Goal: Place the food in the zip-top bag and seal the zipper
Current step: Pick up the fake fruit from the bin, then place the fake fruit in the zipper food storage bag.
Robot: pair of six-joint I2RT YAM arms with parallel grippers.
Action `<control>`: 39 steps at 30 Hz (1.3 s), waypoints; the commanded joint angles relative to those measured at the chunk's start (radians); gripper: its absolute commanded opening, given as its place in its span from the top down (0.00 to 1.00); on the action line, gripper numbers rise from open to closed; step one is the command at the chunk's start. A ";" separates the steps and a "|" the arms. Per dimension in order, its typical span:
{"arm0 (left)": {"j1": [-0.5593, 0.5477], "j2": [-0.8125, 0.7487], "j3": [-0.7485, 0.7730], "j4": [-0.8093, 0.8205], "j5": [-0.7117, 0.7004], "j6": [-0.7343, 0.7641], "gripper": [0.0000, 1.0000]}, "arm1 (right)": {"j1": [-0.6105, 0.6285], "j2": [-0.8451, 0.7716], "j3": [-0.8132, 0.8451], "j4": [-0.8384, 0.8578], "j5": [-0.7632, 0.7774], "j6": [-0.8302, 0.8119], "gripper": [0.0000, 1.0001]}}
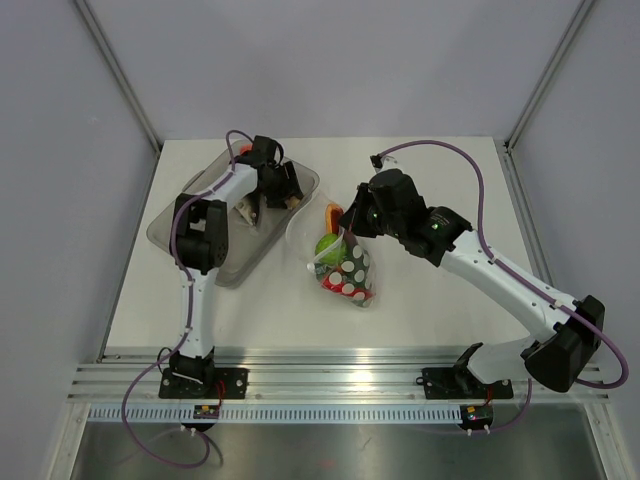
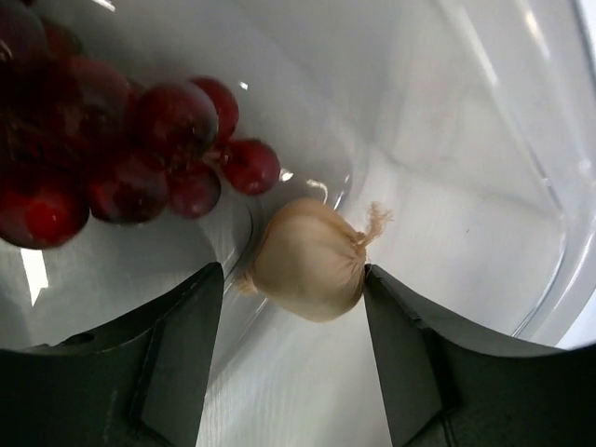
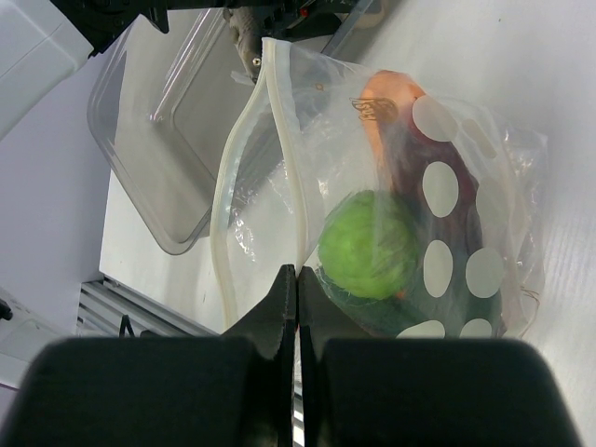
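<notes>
The zip-top bag [image 1: 352,270] lies mid-table, clear with white spots, holding a light-green lime [image 3: 368,244], an orange-red wedge [image 3: 386,102] and a dark-green piece [image 3: 372,312]. Its mouth gapes towards the tray. My right gripper [image 3: 298,277] is shut on the mouth edge, where the zipper [image 3: 279,140] runs. My left gripper [image 2: 293,279] is down in the clear grey tray [image 1: 175,225] and open. A pale garlic bulb [image 2: 307,261] lies between its fingers, touching the right one. Dark-red grapes [image 2: 121,149] lie just beyond, to the upper left.
The tray's curved wall [image 2: 521,186] rises close to the right of the garlic. A small orange-red thing [image 1: 245,150] shows at the tray's far corner behind the left arm. Grey side walls and a metal rail at the near edge bound the table.
</notes>
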 commanded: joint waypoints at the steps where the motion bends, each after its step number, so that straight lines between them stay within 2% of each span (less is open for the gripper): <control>1: -0.006 -0.055 -0.027 0.006 -0.012 0.003 0.38 | -0.005 -0.017 0.025 0.016 0.008 -0.008 1.00; 2: -0.006 -0.055 -0.028 0.006 -0.012 0.003 0.40 | -0.005 -0.017 0.023 0.018 0.005 -0.007 1.00; 6: -0.008 -0.077 -0.062 0.011 -0.024 0.001 0.57 | -0.005 -0.019 0.025 0.019 0.000 -0.005 1.00; 9: -0.007 -0.120 -0.082 0.021 -0.056 0.010 0.60 | -0.006 -0.025 0.023 0.019 0.000 -0.002 1.00; 11: -0.008 -0.152 -0.087 0.017 -0.069 0.022 0.66 | -0.005 -0.029 0.020 0.019 0.000 0.001 1.00; 21: -0.008 -0.363 -0.123 -0.016 -0.148 0.084 0.64 | -0.005 -0.033 0.005 0.028 -0.009 0.011 1.00; 24: -0.008 -0.446 -0.148 -0.009 -0.116 0.115 0.64 | -0.005 -0.030 0.005 0.036 -0.013 0.011 1.00; 30: -0.013 -0.594 -0.155 -0.101 -0.078 0.176 0.64 | -0.006 -0.016 0.006 0.058 -0.024 0.010 1.00; 39: -0.075 -0.833 -0.241 -0.193 0.017 0.210 0.64 | -0.003 0.018 0.026 0.085 -0.052 0.013 1.00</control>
